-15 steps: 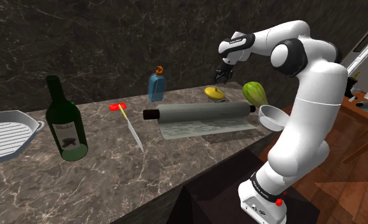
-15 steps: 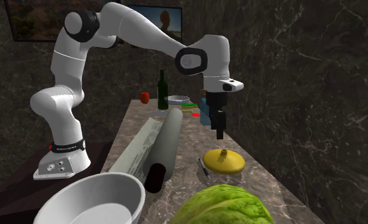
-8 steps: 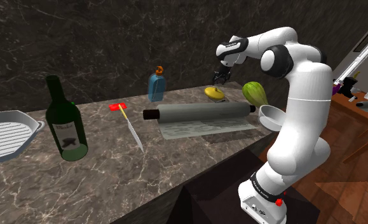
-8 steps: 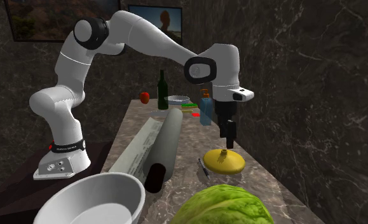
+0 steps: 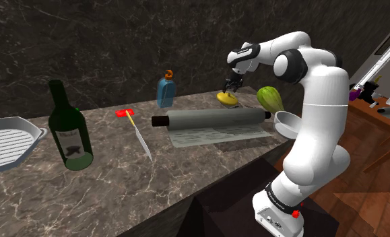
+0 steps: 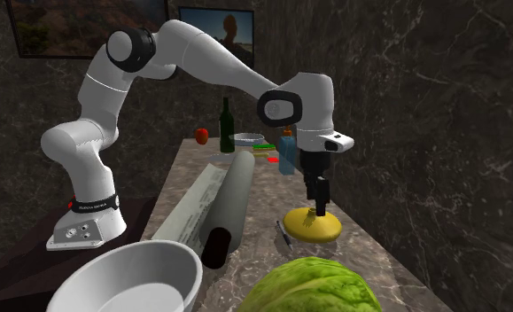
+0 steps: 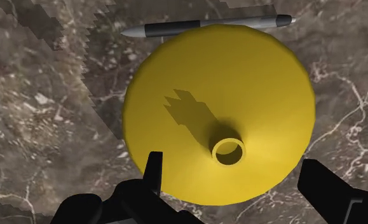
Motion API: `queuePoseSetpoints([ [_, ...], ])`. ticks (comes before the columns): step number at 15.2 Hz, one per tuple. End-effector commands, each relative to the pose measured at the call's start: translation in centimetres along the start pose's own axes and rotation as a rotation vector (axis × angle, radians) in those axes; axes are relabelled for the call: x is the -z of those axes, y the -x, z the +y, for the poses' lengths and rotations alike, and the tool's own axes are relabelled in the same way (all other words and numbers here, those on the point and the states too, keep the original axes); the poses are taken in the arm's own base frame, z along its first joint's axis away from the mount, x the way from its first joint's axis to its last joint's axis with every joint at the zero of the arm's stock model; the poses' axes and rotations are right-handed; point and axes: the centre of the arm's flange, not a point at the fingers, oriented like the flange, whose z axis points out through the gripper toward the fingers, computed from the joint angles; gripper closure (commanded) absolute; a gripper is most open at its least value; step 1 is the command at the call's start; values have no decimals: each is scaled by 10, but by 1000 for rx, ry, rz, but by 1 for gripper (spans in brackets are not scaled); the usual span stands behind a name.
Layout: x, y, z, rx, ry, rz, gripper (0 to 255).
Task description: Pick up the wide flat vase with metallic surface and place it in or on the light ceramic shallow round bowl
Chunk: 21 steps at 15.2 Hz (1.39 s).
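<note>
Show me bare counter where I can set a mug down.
Open counter lies between the green wine bottle and the knife, and from the knife to the near edge. The far end is crowded: yellow vase, pincer, lettuce, bowl.

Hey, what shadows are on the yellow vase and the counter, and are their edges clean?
Wrist view: a dark, jagged-edged shadow lies on the yellow vase beside its neck, and a larger stepped one darkens the counter nearby. Second exterior view: the vase shows bright yellow below the gripper.
</note>
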Motion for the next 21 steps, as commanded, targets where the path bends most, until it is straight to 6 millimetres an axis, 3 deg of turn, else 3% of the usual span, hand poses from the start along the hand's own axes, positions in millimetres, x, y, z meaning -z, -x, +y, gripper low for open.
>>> queuePoseSetpoints([
  [1,0,0,0,0,0,0,0],
  [3,0,0,0,0,0,0,0],
  [4,0,0,0,0,0,0,255],
  [13,0,0,0,0,0,0,255],
  [21,42,-3,1,0,0,0,255],
])
